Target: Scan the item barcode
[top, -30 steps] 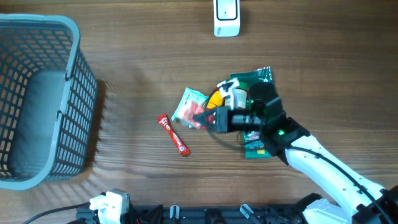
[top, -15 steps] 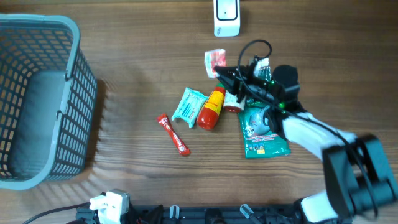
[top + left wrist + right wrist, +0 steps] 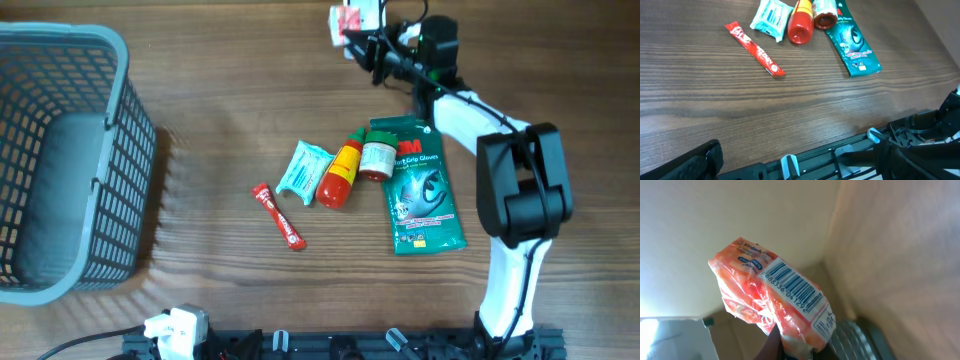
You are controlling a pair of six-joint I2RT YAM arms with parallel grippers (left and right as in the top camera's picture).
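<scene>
Right gripper (image 3: 357, 32) clamps the orange packet (image 3: 346, 20) at the table's (image 3: 200, 60) far edge, barcode (image 3: 792, 287) showing — scanned yet? Can't tell. Left gripper (image 3: 800, 152) gapes wide, idle.

One basket (image 3: 120, 150); right of it one red sachet (image 3: 279, 216), teal packet (image 3: 303, 170), bottle (image 3: 340, 176), jar (image 3: 377, 160), green pouch (image 3: 427, 195), orange packet (image 3: 346, 19).

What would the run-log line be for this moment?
right jaws: shut on orange plastic packet | barcode: visible in right wrist view | left jaws: open, empty

Barcode (image 3: 792, 289) on the orange packet (image 3: 747, 287) reads 888336 041292; the green pouch (image 3: 428, 195) bears 3M.
</scene>
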